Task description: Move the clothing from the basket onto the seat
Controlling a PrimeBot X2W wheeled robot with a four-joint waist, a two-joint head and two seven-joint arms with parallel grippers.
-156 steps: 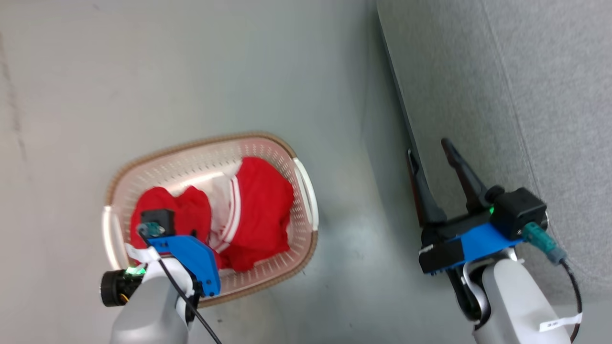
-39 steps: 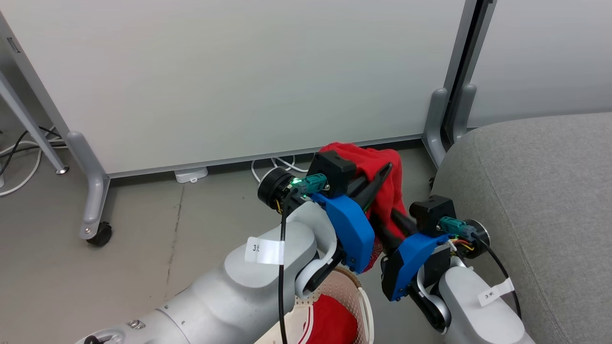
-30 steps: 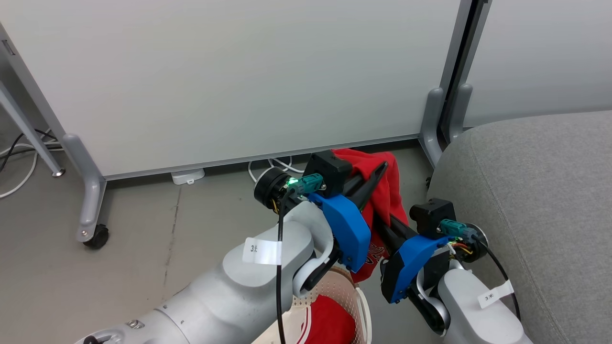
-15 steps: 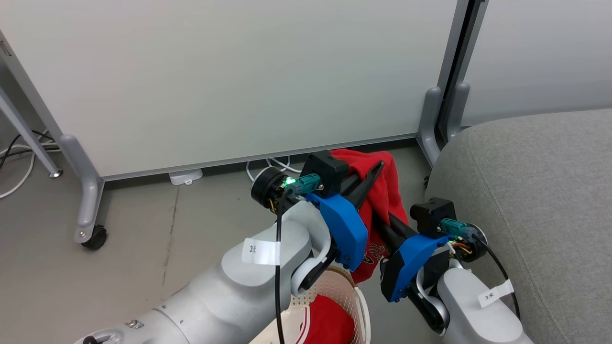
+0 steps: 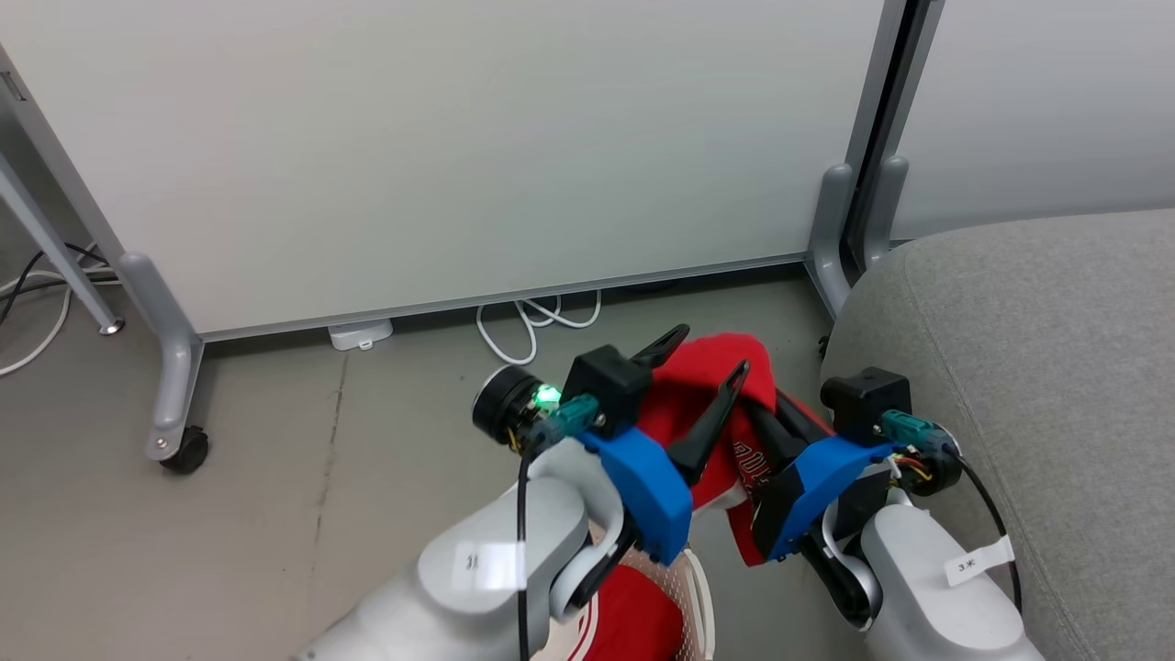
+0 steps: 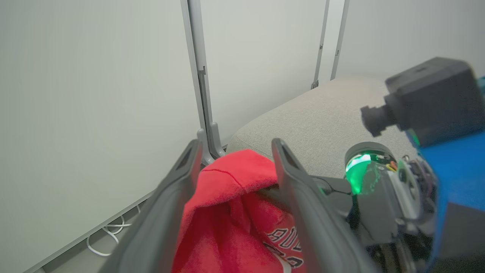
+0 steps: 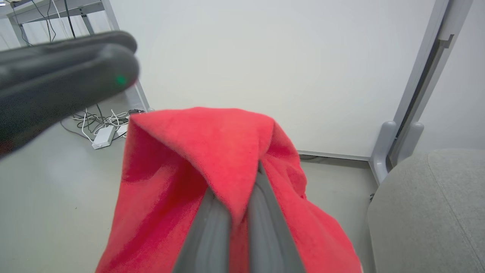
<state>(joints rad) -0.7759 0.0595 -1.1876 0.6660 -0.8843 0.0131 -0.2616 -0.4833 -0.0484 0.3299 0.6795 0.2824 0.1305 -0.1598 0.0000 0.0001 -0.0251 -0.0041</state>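
Beside the seat [image 5: 1037,349] and above the basket [image 5: 681,576], both grippers meet at one red garment [image 5: 661,418]. In the head view the left gripper [image 5: 712,347] has its fingers spread wide, with the cloth humped between them. The right gripper [image 5: 778,413] reaches into that cloth from the seat side. The other garment [image 5: 624,624], red with white stripes, lies in the basket at the bottom edge.

The left wrist view shows the gap plainly. The garment [image 6: 227,197] stands between the parted fingers of the left gripper [image 6: 235,143], its white print [image 6: 282,242] low down and the seat [image 6: 322,113] behind.

The right wrist view shows the right gripper [image 7: 238,212] with fingers pressed together, pinching a fold of the garment [image 7: 212,144]. The fold drapes over the fingertips and hangs down on both sides, off the floor. The seat [image 7: 428,208] sits at that view's lower right.
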